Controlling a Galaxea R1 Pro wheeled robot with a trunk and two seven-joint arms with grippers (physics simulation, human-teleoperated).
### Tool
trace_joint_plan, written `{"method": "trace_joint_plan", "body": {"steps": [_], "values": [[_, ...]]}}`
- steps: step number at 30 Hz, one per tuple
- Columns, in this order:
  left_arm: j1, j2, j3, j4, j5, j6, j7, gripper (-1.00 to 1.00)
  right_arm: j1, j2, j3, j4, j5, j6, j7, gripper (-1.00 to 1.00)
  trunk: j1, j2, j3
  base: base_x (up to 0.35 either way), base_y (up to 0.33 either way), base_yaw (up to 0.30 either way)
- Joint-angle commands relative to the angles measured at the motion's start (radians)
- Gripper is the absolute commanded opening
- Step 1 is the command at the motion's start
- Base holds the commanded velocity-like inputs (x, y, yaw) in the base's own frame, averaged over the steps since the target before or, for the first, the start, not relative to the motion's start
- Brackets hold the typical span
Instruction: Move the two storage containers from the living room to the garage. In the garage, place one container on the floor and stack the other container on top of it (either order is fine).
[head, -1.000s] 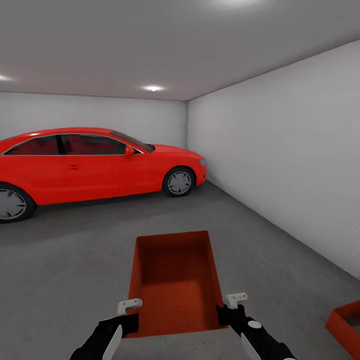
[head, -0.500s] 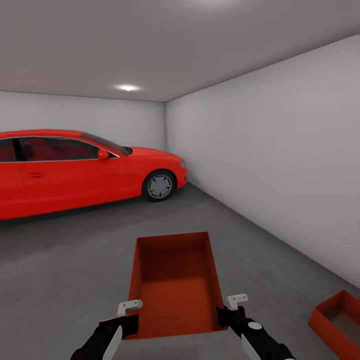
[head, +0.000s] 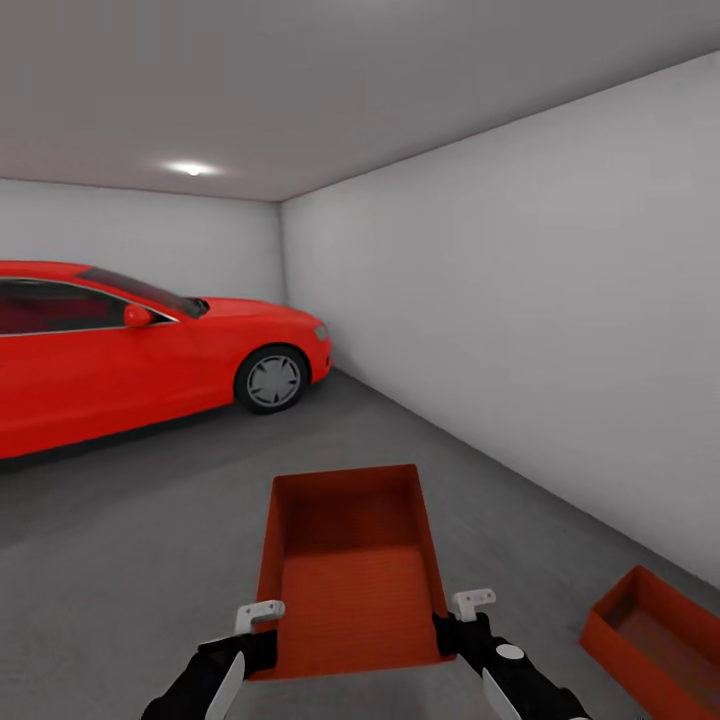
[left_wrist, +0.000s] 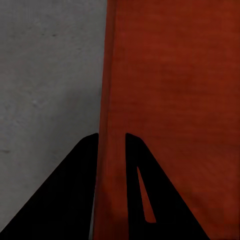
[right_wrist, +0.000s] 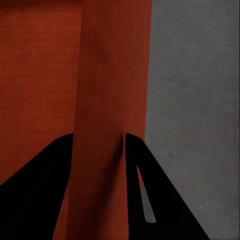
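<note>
Grip is held on both sides: the left gripper (head: 262, 612) is clamped over the left side wall of the carried container (head: 350, 570), one finger (left_wrist: 82, 170) outside and one inside, as seen in the left wrist view; the right gripper (head: 470, 604) is closed the same way over the right side wall, its fingers (right_wrist: 137, 170) straddling the wall in the right wrist view. The bin is held level in front of the trunk, clear of the floor (head: 130, 540), open side up and empty. The second container (head: 655, 640) is already set down on the concrete, off to the right near the white wall (head: 520, 330); the red car (head: 110, 345) is well apart on the left. Step in hand is judged to be the carry-over for stacking. Next, a turn toward the right is called for, then the held bin is to be aligned over the floor bin, lowered squarely into it, and released.
</note>
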Motion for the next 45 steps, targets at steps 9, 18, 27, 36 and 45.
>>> {"method": "trace_joint_plan", "body": {"steps": [9, 18, 27, 36, 45], "values": [[0.000, 0.016, 0.005, -0.032, -0.024, -0.006, 0.032, -1.00, 0.000, -0.001, 0.032, 0.004, -0.011, -0.004, 0.030, -1.00, 0.001, -0.001, 0.000, 0.325, 0.000, -0.298], [0.000, 0.016, 0.005, -0.031, -0.024, -0.006, 0.032, -1.00, 0.000, -0.001, 0.032, 0.005, -0.011, -0.004, 0.030, -1.00, 0.001, -0.001, 0.000, 0.325, 0.000, -0.298], [0.000, 0.016, 0.005, -0.031, -0.024, -0.006, 0.032, -1.00, 0.000, -0.001, 0.032, 0.004, -0.011, -0.004, 0.030, -1.00, 0.001, -0.001, 0.000, 0.325, 0.000, -0.298], [0.000, 0.016, 0.005, -0.031, -0.024, -0.006, 0.032, -1.00, 0.000, -0.001, 0.032, 0.004, -0.011, -0.004, 0.030, -1.00, 0.001, -0.001, 0.000, 0.325, 0.000, -0.298], [0.000, 0.016, 0.005, -0.031, -0.024, -0.006, 0.032, -1.00, 0.000, -0.001, 0.032, 0.004, -0.011, -0.004, 0.030, -1.00, 0.001, -0.001, -0.001, 0.325, -0.054, -0.297]]}}
